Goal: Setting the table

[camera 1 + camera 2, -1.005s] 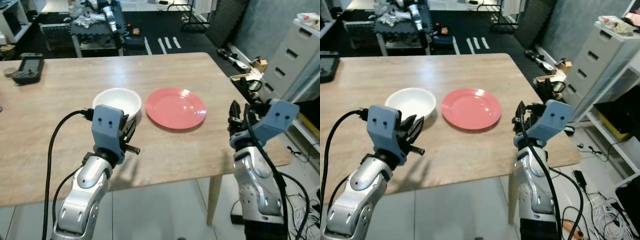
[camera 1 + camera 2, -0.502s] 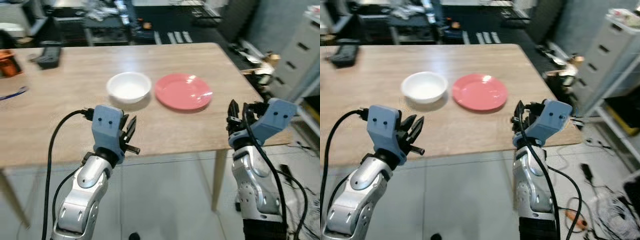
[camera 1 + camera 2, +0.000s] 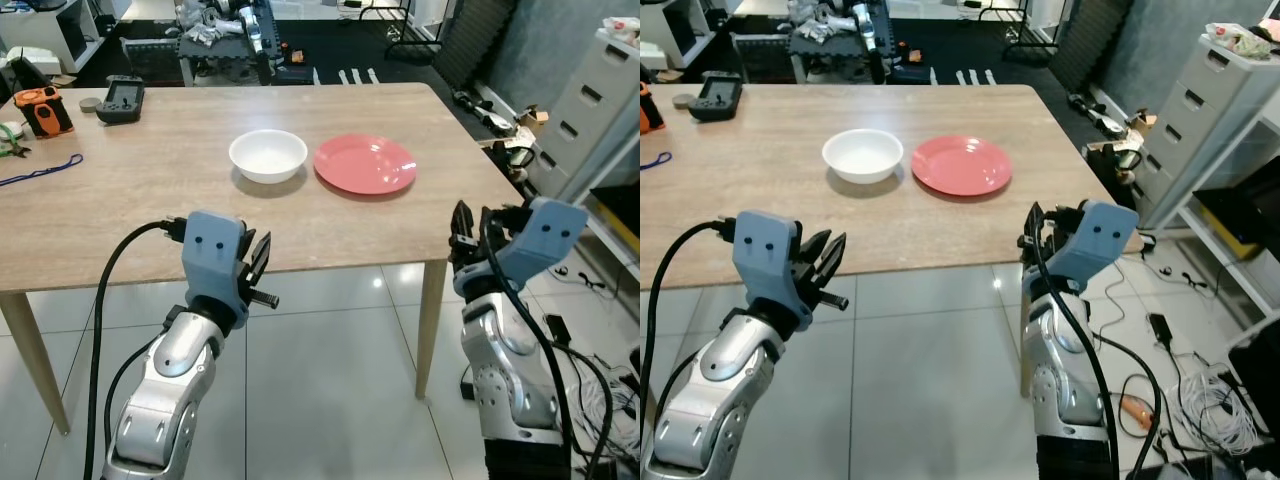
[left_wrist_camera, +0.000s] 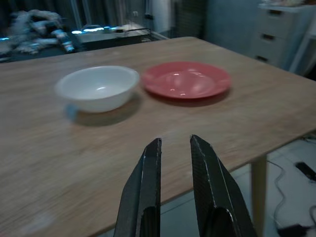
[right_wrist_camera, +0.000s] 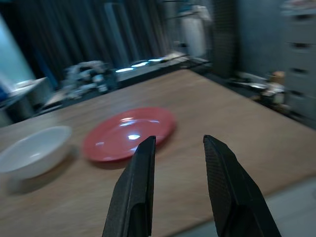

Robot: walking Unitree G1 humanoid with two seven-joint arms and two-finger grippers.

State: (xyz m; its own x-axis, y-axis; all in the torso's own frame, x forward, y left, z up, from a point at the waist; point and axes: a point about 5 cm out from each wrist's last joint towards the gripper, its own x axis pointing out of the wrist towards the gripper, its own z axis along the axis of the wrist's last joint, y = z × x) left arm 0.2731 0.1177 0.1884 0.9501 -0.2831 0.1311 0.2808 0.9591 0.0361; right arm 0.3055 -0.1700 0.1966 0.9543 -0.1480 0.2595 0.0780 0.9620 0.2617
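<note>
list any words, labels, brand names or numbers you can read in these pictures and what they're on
None can be read.
White bowl: no print shows.
Red plate: plain, no marking.
Black handheld device at the table's far left: any screen or label is too small to read.
Orange tool beside it: too small to tell.
Grey drawer cabinet: no legible label.

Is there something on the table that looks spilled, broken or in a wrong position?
Nothing stands out. The white bowl sits upright and looks empty, beside the red plate, which lies flat on the wooden table. No spill or crack is visible. Small items at the far left corner are too small to judge.
</note>
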